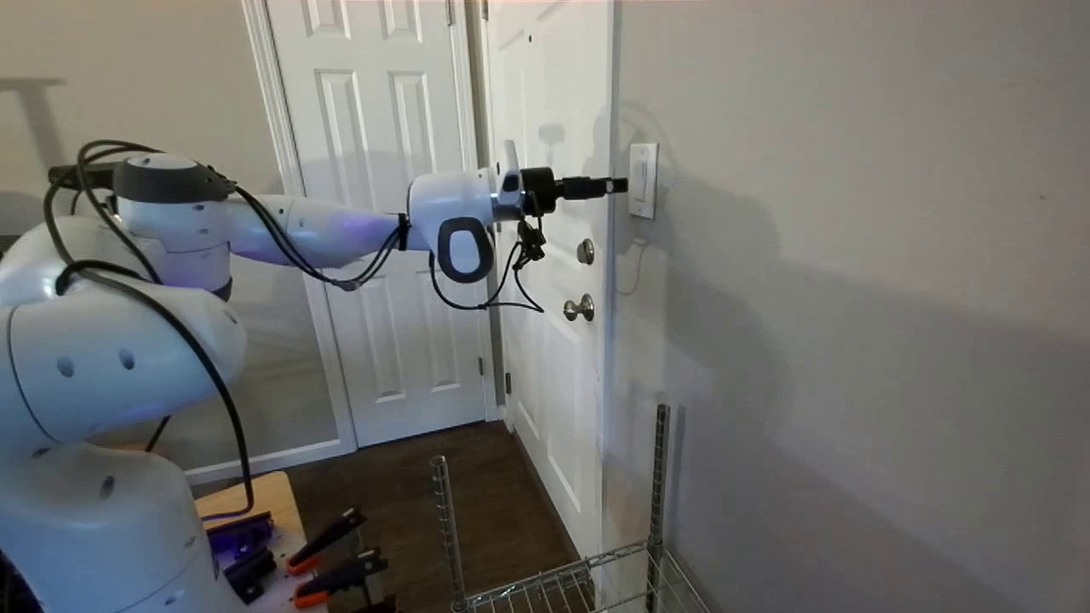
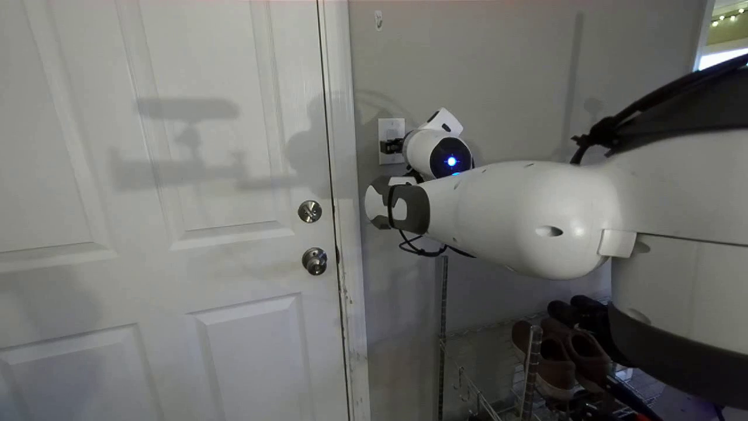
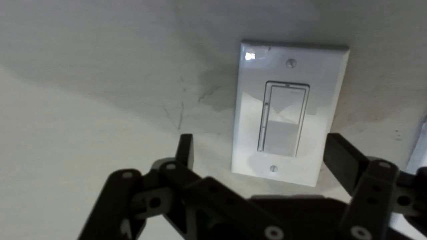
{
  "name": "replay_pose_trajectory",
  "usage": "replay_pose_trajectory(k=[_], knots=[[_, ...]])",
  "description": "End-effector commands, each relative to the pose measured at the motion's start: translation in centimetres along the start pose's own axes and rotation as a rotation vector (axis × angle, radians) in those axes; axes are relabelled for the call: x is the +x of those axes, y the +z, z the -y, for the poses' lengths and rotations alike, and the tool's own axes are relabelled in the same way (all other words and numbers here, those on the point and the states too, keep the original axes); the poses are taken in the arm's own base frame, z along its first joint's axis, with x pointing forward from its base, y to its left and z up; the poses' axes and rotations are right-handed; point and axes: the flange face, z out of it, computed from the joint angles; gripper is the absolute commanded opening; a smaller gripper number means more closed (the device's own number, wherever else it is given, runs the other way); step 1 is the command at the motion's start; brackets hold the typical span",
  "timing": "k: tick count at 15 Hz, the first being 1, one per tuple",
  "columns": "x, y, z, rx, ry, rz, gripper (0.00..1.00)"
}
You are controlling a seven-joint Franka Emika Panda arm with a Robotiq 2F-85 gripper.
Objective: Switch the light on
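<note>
The light switch is a white upright wall plate with a flat rocker paddle and a thin slider beside it, seen in the wrist view [image 3: 283, 133]. It also shows in both exterior views, as a white plate [image 1: 643, 180] [image 2: 391, 125] and partly covered by my gripper. No lamp is in view. My gripper [image 3: 258, 145] is open and empty, its two black fingers wide apart, one at each side of the plate's lower half in the picture. In an exterior view the fingertips [image 1: 619, 186] are close in front of the plate; I cannot tell whether they touch it.
A white door [image 2: 234, 263] with a deadbolt [image 2: 310, 211] and a round metallic knob [image 2: 314, 261] stands beside the switch. A wire shelf [image 1: 553, 587] with upright posts is below. Brown shoes [image 2: 555, 362] sit on it. Clamps [image 1: 341, 575] lie near the robot base.
</note>
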Motion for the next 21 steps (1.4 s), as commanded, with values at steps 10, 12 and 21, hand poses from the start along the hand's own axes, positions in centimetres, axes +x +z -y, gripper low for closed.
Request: replay_pose_trajectory(k=[10,12,21], knots=[[2.8,0.8,-1.9,-0.051,0.006,-0.083,1.00],[2.5,1.0,-1.9,-0.054,-0.010,-0.067,1.00],[3.3,3.0,-1.6,-0.063,-0.017,-0.018,1.00]])
